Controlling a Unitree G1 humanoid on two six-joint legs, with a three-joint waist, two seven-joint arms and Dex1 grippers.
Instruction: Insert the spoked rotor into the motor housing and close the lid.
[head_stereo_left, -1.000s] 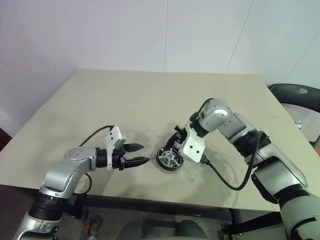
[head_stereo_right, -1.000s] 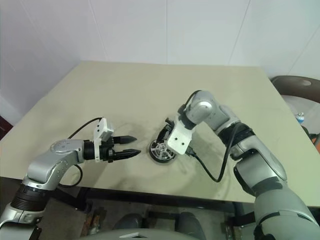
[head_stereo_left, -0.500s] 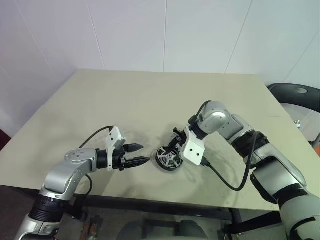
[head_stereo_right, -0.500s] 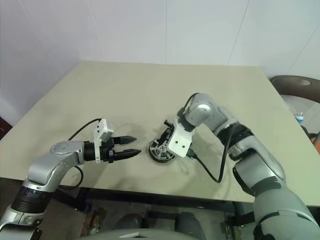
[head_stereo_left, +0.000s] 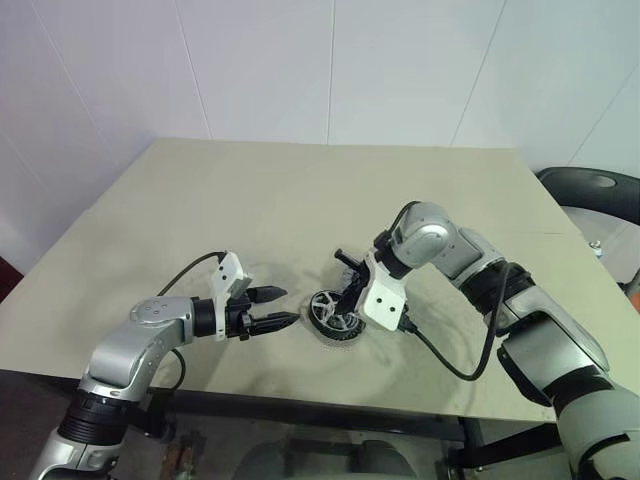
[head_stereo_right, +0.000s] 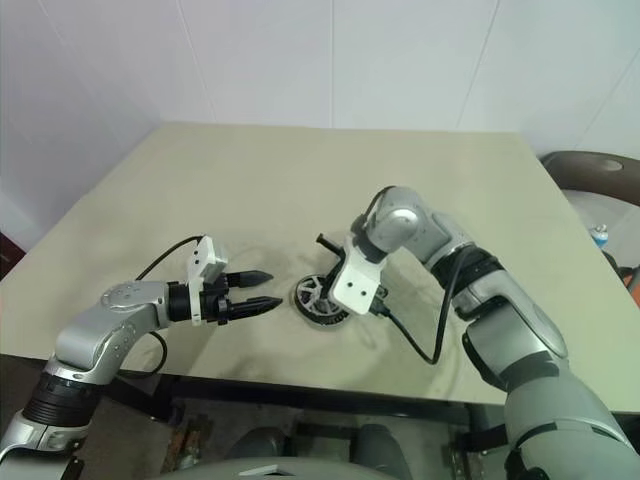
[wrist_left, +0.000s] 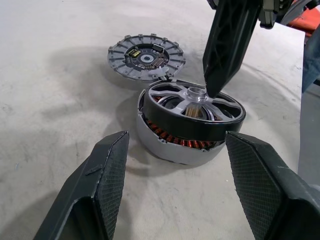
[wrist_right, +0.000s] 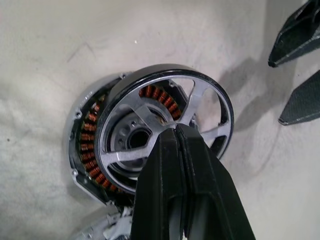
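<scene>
Beige tabletop (head_stereo_left: 300, 200), white wall panels (head_stereo_left: 330, 60), dark chair (head_stereo_left: 600, 195) beside

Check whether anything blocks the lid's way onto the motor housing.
Yes. The spoked rotor sits tilted on the motor housing, not fully seated, and the shut right gripper presses down at its hub. The lid lies on the table just behind them.

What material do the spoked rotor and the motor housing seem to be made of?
The spoked rotor: probably metal, with a glossy black rim and spokes of a brushed silvery sheen. The motor housing: likely cast or machined metal, matte silver-grey, holding copper-coloured wire windings.
</scene>
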